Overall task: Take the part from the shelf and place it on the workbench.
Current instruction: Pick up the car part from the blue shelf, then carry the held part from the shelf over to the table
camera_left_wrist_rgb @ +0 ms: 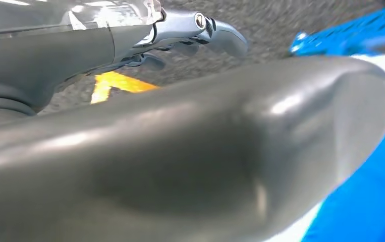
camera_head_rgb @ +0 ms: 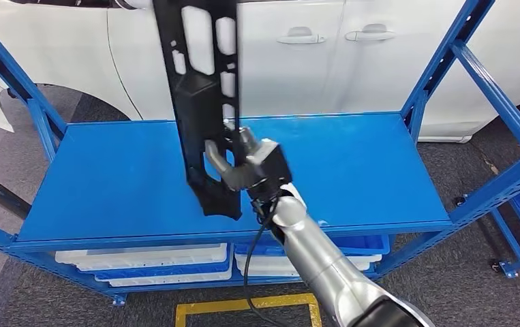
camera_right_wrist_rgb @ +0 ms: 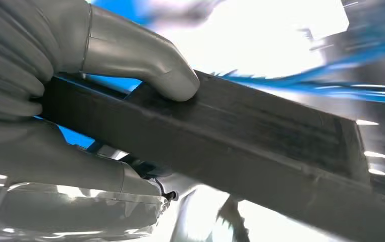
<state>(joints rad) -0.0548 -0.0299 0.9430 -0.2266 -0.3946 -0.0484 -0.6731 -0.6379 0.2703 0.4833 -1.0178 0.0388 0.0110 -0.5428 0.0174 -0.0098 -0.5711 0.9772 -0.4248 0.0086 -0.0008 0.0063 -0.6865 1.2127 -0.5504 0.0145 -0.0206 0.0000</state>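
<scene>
In the middle of the head view, the right robot hand (camera_head_rgb: 240, 163) grips the part (camera_head_rgb: 202, 102), a long black piece with holes cut in it. The part stands almost upright and reaches to the top edge of the frame. The robot hand holds it low down, probably so the long piece can hang steady and not tip over. Its lower end sits just above the blue shelf (camera_head_rgb: 352, 170), but I cannot tell if it touches. In the right wrist view, the thick thumb (camera_right_wrist_rgb: 150, 65) presses on one flat side of the part (camera_right_wrist_rgb: 261, 151) and the fingers (camera_right_wrist_rgb: 69, 161) wrap the other side, so the hold looks tight. The left robot hand (camera_left_wrist_rgb: 180, 166) fills the left wrist view as a big grey blur, and it is spread. A white car (camera_head_rgb: 298, 54) stands behind the shelf. White bins (camera_head_rgb: 148, 262) sit on the lower level at the bottom of the frame. The part still has to go to the bench.
</scene>
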